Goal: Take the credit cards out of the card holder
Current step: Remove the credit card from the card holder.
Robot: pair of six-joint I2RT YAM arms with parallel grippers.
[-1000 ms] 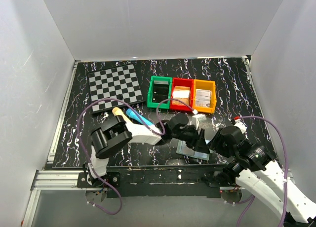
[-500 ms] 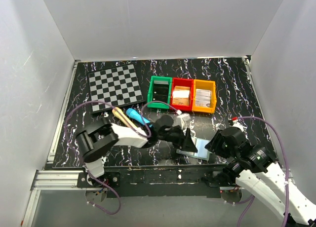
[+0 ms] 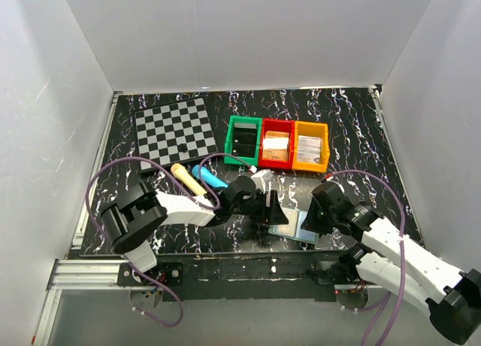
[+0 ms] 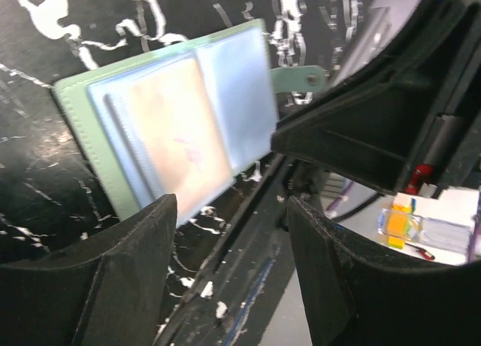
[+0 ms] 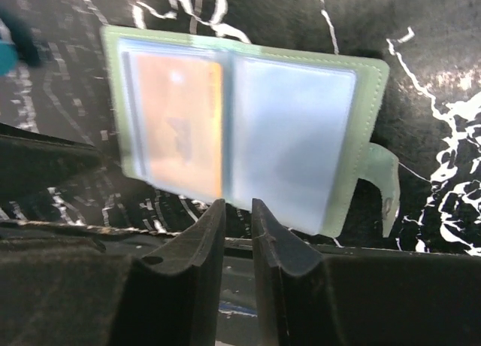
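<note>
The card holder (image 5: 289,147) lies open and flat near the table's front edge, with a grey-green border and a small tab (image 5: 385,182) on its right. Its left panel holds an orange-tinted credit card (image 5: 180,124); its right panel looks pale blue. It also shows in the left wrist view (image 4: 233,83) with the card (image 4: 176,128), and in the top view (image 3: 289,229). My left gripper (image 4: 233,244) is open and empty, just left of the holder. My right gripper (image 5: 237,210) has its jaws nearly together, with nothing between them, at the holder's near edge.
A checkered board (image 3: 174,132) lies at the back left. Green (image 3: 243,141), red (image 3: 276,144) and orange (image 3: 311,147) bins stand behind the holder. A blue pen (image 3: 211,177) and a tan one (image 3: 188,179) lie by the left arm. The right arm (image 4: 391,120) crowds the holder's right side.
My left gripper has drawn back to the left, off the holder. My right gripper has moved in to the left, up to the holder's near edge.
</note>
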